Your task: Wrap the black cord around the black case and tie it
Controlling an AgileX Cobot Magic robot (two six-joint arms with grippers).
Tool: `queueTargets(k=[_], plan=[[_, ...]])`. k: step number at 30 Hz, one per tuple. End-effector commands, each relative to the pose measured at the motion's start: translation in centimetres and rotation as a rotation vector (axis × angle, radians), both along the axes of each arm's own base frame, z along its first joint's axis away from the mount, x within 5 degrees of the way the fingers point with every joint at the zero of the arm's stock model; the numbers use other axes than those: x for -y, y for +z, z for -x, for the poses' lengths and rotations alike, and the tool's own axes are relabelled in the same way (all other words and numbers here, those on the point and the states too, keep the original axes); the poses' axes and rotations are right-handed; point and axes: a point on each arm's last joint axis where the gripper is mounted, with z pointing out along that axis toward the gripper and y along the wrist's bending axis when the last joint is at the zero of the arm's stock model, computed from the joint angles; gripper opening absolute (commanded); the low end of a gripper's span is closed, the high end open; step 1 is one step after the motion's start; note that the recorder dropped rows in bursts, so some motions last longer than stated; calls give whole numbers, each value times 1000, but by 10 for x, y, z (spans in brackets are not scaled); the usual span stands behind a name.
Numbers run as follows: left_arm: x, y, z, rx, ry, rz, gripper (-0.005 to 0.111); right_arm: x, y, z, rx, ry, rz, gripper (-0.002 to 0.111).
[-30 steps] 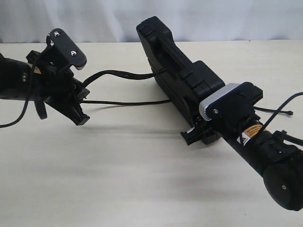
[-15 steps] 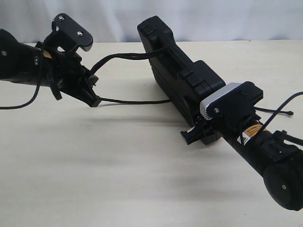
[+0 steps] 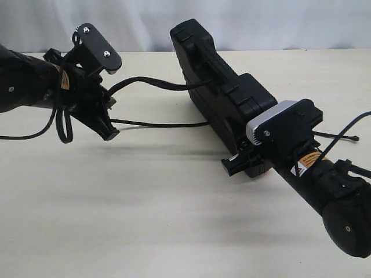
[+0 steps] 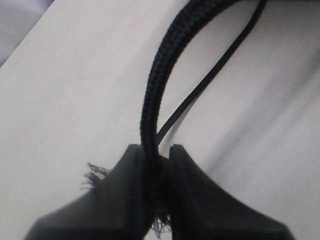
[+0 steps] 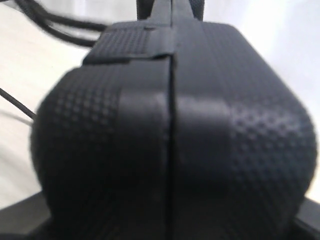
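Right, the counter (image 3: 174, 231) is the same bare pale surface as a second ago. The black case (image 3: 220, 87) stands on its long edge, running from mid-counter back toward the far edge, and it has barely shifted. The right pincer (image 3: 246, 162) is clamped on the case's near end; the right wrist view is filled with textured shell and its centre seam.

The change is on the left. The left arm has come up a little and a bit toward the case, then eased down slightly in the last half second. The left pincer (image 4: 156, 156) is pressed together on the black cord (image 3: 151, 82) right at the end, with the frayed tuft (image 4: 95, 175) poking out beside the fingers.

The cord runs to the case in two lines. The thick upper one hangs in the air with some slack and meets the case's left face. The thin lower one lies along the counter to the case's base.

My read: the free end is being lifted for a pass over the case. No full wrap is visible yet, and no knot.

Writing: there's a small yellow warning sticker (image 3: 306, 163) on the right arm and one on the left arm, both too small to read. No brand is visible.
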Motion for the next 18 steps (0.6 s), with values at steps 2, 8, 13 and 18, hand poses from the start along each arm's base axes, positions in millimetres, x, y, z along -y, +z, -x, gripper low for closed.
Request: queueTargets(k=[2,8,13,18], plan=[[-2,9,2,76,97,-208,0,-1,-9,0,-116,-3,2,4],[32,18,12,218,96,-263,0,-2,-10,-1,-126,-3,5,4],[32,19,12,222,135,-219,0,-2,-11,-1,-138,-2,10,4],[29,26,9,249,184,-233,0,-2,-11,-1,-142,-2,11,4]])
